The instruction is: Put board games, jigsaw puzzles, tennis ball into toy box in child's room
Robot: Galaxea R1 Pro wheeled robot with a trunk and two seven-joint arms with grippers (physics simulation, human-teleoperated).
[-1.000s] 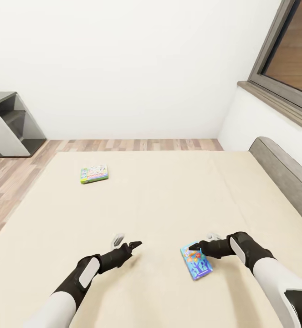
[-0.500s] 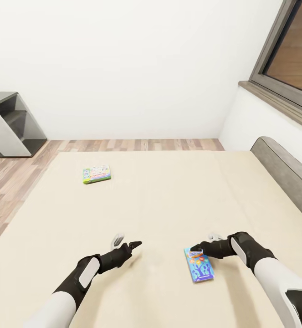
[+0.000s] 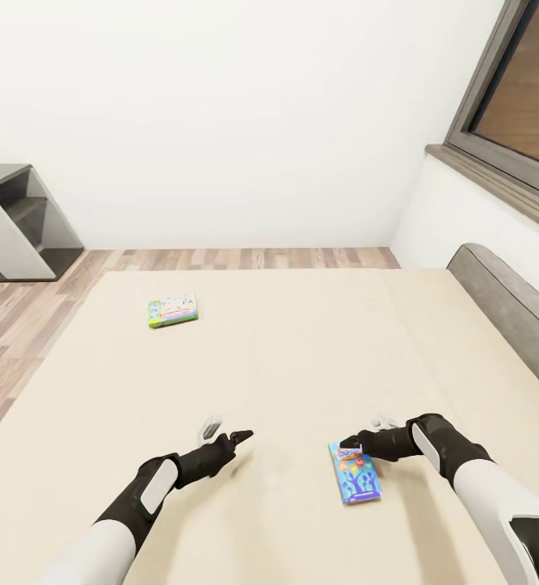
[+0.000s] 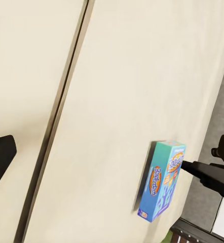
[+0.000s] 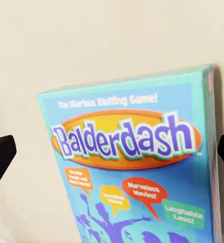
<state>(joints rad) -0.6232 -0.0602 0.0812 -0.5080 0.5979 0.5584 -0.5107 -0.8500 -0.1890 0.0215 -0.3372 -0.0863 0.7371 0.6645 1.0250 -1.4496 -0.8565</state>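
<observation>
Two board games lie flat on the bed (image 3: 302,357): a blue Balderdash box (image 3: 354,472) near the right side, and a white-and-green box (image 3: 172,311) far on the left. The right gripper (image 3: 352,445) hangs over the near box's far end, its fingers spread wide on both sides. The left gripper (image 3: 230,433) hangs above bare mattress, fingers spread

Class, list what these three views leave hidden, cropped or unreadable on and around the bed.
- Far game box, head view: its lettering is too small to read.
- Balderdash box, right wrist view: lower part cut off by the picture edge.
- Right gripper, head view: too small to tell whether the fingertips touch the box.
- Bed, head view: near end cut off by the frame's bottom edge.
</observation>
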